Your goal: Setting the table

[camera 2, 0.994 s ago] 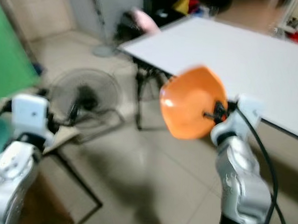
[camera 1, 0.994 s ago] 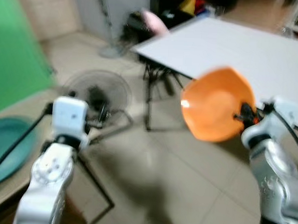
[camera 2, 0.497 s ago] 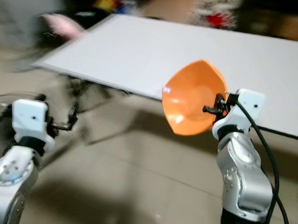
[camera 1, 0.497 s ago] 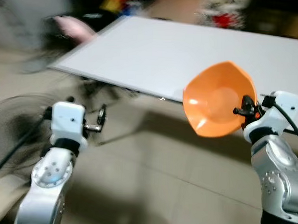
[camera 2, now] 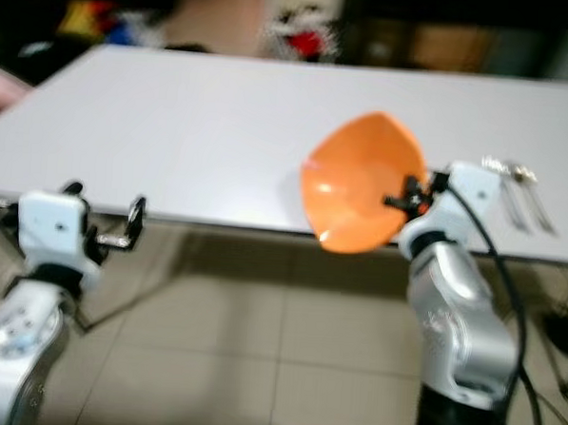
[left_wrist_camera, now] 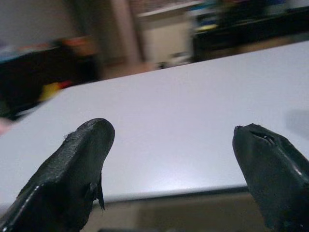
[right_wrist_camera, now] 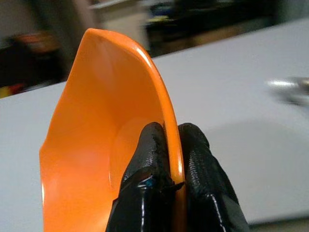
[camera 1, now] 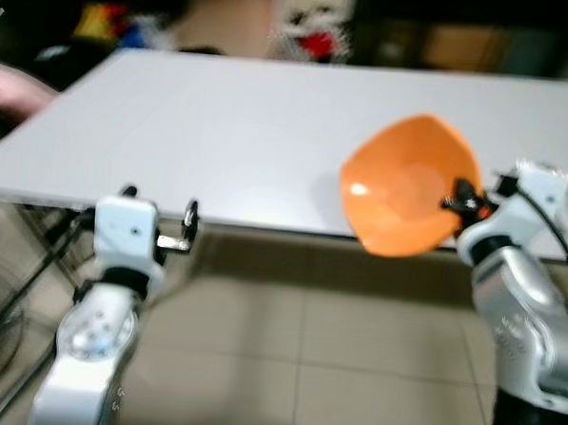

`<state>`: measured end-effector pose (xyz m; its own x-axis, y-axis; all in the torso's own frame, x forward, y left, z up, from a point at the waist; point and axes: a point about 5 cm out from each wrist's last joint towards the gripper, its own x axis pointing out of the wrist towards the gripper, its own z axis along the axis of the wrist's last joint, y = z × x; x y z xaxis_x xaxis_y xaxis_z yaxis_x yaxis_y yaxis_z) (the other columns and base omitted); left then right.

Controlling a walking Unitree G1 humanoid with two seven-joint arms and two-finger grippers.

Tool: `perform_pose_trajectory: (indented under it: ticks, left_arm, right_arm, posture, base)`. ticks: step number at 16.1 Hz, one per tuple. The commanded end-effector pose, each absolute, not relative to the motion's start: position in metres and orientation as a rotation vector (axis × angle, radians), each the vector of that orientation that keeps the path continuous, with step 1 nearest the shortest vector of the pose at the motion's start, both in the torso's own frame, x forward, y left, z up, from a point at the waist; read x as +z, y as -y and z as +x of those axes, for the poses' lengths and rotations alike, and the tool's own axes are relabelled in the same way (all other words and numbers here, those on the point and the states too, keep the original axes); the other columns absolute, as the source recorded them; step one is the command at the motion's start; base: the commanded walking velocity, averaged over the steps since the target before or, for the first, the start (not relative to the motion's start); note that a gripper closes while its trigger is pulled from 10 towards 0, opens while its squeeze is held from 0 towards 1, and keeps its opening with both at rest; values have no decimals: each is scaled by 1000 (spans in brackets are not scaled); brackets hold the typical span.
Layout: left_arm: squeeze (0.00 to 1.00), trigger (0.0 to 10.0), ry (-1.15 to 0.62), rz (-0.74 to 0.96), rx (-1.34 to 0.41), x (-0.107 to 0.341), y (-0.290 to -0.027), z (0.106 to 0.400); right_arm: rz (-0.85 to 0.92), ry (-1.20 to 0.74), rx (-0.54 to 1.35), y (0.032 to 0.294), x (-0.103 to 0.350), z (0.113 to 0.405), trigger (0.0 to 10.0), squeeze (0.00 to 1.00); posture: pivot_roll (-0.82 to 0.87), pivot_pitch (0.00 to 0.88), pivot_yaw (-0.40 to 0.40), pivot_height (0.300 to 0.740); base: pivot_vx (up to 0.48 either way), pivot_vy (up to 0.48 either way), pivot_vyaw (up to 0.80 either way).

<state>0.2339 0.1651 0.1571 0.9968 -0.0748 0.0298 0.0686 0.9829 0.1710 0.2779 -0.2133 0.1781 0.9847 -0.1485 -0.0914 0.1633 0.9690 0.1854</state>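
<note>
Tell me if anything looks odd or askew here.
The orange bowl is tipped on its side, pinched by its rim in the right gripper above the near edge of the white table. It looks empty, so nothing has spilled. The left gripper is open.

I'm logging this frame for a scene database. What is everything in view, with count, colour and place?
table: one, white, straight ahead, spanning the view
bowl: one, orange, tilted on edge over the table's near edge, held by its rim
cutlery: silver pieces, too blurred to count, on the table at the robot's right
floor: beige tiles, under and in front of the table
clutter: blurred red, yellow and dark shapes beyond the table
left gripper: one, black fingers apart, holding nothing, near the table edge
right gripper: one, black fingers pinching the bowl rim
</note>
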Motion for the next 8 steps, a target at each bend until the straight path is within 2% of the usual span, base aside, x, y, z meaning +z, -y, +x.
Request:
perform_pose_trajectory:
  ticks: [1, 6, 7, 8]
  left_arm:
    - [0, 10000, 47, 188, -81, 160, -165, 234]
    - [0, 10000, 56, 187, -137, 161, -158, 236]
    - [0, 10000, 59, 184, -146, 161, -156, 238]
    - [0, 10000, 67, 177, -156, 163, -154, 241]
  right_arm:
    - [210, -56, -170, 216, 184, 278, 10000, 0]
    - [255, -80, -183, 223, 181, 277, 10000, 0]
    - [292, -94, -163, 223, 179, 279, 10000, 0]
    - [416, -109, -95, 219, 180, 285, 10000, 0]
  posture:
    - [-127, 0, 37, 740]
    - [-132, 0, 59, 740]
    - [-135, 0, 66, 740]
    - [-136, 0, 70, 740]
  base:
    - [341, 0, -800]
    - [340, 0, -800]
    - [337, 0, -800]
    - [341, 0, 0]
